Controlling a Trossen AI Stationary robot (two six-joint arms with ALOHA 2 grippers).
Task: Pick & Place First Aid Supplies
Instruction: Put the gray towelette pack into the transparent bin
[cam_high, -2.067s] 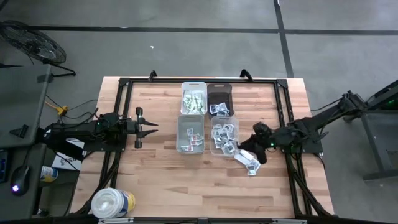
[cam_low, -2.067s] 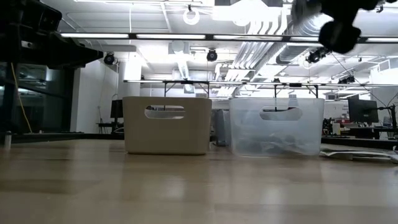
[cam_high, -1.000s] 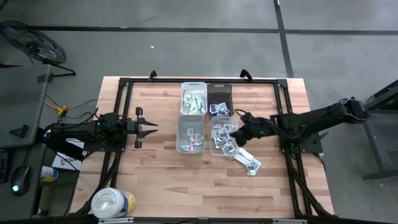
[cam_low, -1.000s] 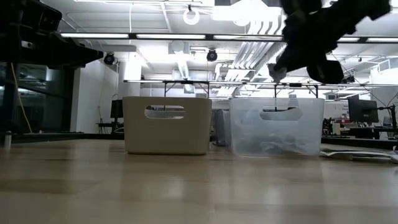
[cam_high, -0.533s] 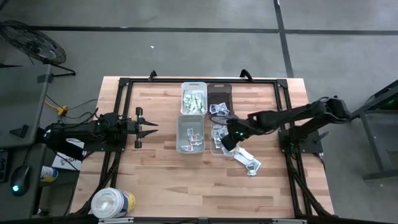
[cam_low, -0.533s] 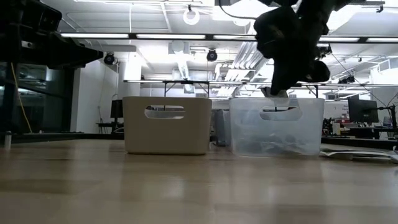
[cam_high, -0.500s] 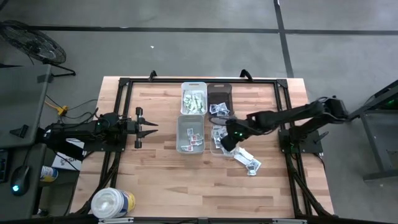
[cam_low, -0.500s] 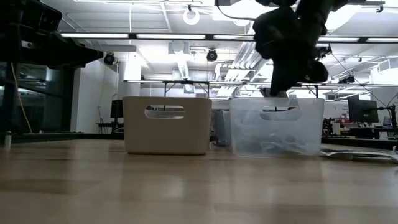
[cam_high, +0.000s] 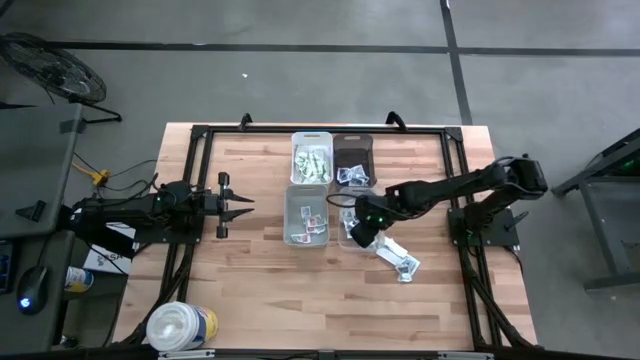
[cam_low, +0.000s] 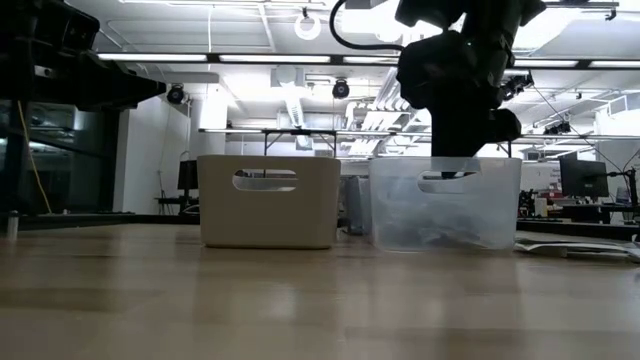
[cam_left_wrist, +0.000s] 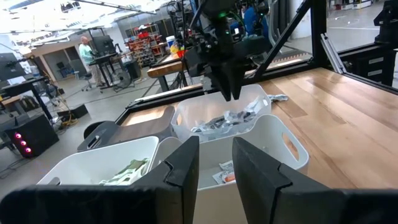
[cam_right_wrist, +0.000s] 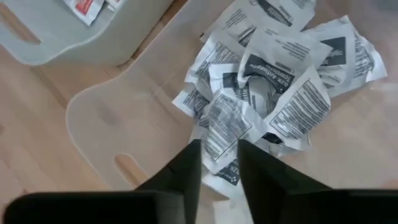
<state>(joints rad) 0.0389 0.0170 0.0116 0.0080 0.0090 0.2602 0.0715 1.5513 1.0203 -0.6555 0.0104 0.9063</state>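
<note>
Right gripper (cam_right_wrist: 217, 163) parted, empty, above text-printed packets (cam_right_wrist: 273, 81); larger wording such as "Antiseptic" readable.

Lighting even and bright, from overhead strip lights (cam_low: 300, 58) visible in the low view. High view: flat light, worktop (cam_high: 255, 280) evenly lit, only soft short shadows under the arms, no glare. Low view: strongly backlit; right arm (cam_low: 460, 70) is a near-black silhouette, ceiling fixtures blown out, near worktop blurred, sheen on the wood. Left wrist view: own fingers (cam_left_wrist: 186, 171) soft and out of focus, bins (cam_left_wrist: 249, 134) sharp, background bright, slight wide-angle bend at edges. Right wrist view: packets (cam_right_wrist: 273, 81) sharp enough to show print, fingers (cam_right_wrist: 186, 168) blurred, mild washout at upper right.
</note>
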